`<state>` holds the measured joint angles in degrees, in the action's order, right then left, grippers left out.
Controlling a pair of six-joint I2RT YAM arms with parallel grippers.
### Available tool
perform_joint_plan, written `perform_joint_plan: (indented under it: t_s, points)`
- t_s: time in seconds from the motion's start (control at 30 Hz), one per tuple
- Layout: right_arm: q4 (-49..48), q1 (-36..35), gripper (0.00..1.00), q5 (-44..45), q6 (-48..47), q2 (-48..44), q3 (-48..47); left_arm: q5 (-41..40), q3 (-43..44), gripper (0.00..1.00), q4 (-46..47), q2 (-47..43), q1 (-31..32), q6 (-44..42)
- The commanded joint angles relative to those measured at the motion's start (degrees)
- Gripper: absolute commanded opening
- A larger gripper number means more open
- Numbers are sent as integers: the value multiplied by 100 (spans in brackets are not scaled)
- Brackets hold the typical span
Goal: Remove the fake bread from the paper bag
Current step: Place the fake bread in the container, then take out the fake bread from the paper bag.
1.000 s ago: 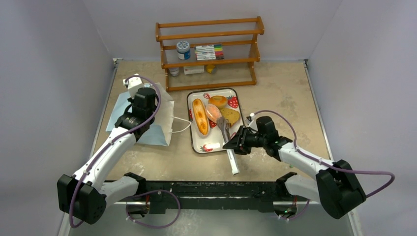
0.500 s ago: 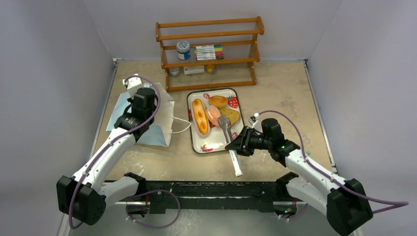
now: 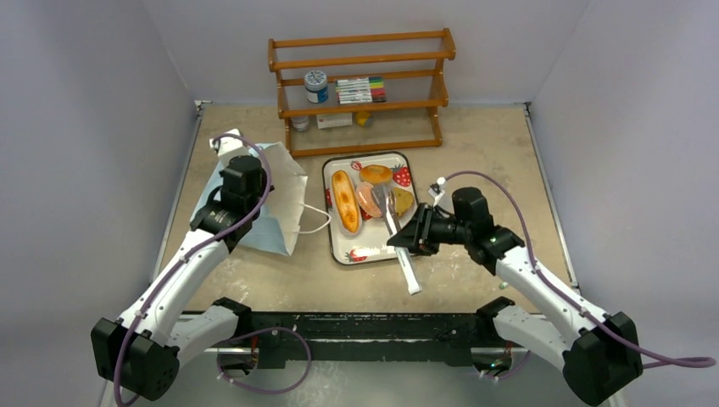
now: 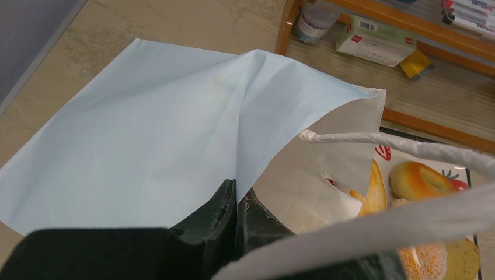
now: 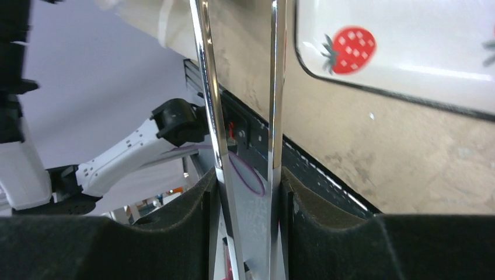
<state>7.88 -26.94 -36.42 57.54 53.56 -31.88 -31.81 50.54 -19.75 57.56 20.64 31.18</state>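
Pinches paper bag (image 4: 146, 134) in shut left fingers (image 4: 219, 219), grips tongs (image 5: 274, 87) in right fingers (image 5: 192, 224) over fake bread (image 3: 344, 201) on tray (image 3: 366, 240).

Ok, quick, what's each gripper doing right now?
Left gripper: shut on the bag edge.
Right gripper: holding the tongs.

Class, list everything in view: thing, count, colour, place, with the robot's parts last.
paper bag: one, light blue, left of tray
tray: one, white with strawberries, table centre
fake bread: four pieces showing, golden to pinkish, on tray
tongs: one, silver, over tray's near edge
shelf: one, orange-brown wood, table's back
jars: two, one blue and white, one whitish, on shelf
markers: one set, mixed colours, on shelf
box: one, white, lower shelf
table: one, beige, under everything
left tool: one, black, shut on paper bag's edge
right tool: one, black, holding tongs
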Motion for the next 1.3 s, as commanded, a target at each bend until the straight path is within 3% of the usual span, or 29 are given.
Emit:
perform_joint_plan:
  t_s: [0.0,0.33,0.6,0.83,1.27]
  points:
    - [102,13,38,25,-656,199,-954,459,-106,0,393,-62,-26,-194]
    - [134,-204,37,-381,-1171,1012,-1933,1052,-444,0,490,-111,-30,-386]
    - [-604,-1448,37,-256,-1036,2087,-2311,1349,-490,0,516,-36,-25,-544]
    - [-964,-2067,37,-416,-1127,2749,-2589,1442,-350,0,487,160,-25,-784]
    - [-2618,-2272,37,-947,-935,4727,-2820,1733,-366,0,123,-193,-32,-1035]
